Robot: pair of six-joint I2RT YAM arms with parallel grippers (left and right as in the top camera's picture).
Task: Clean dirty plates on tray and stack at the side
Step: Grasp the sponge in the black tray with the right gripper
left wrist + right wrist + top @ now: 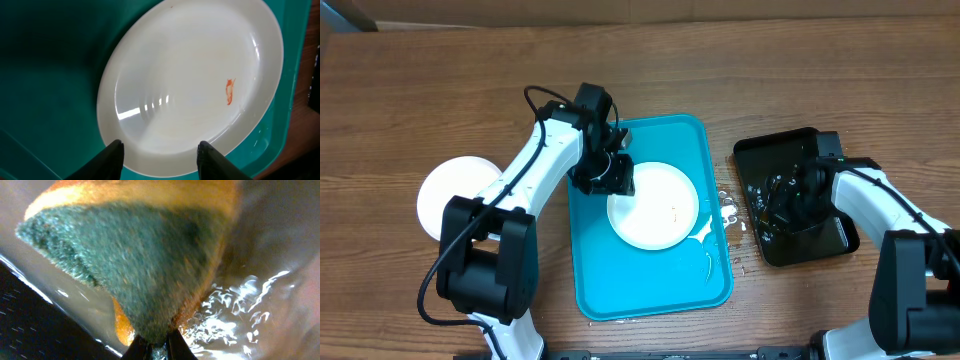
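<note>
A white plate with a small red-orange smear lies in the turquoise tray. My left gripper is open at the plate's left rim; in the left wrist view its fingers straddle the near rim of the plate, not closed on it. Another white plate lies on the table at the left, partly hidden by my left arm. My right gripper is over the black tray, shut on a green and orange sponge above the water.
The black tray holds water that glints under the sponge. Water drops and white smears lie on the table between the two trays. The third plate does not show apart.
</note>
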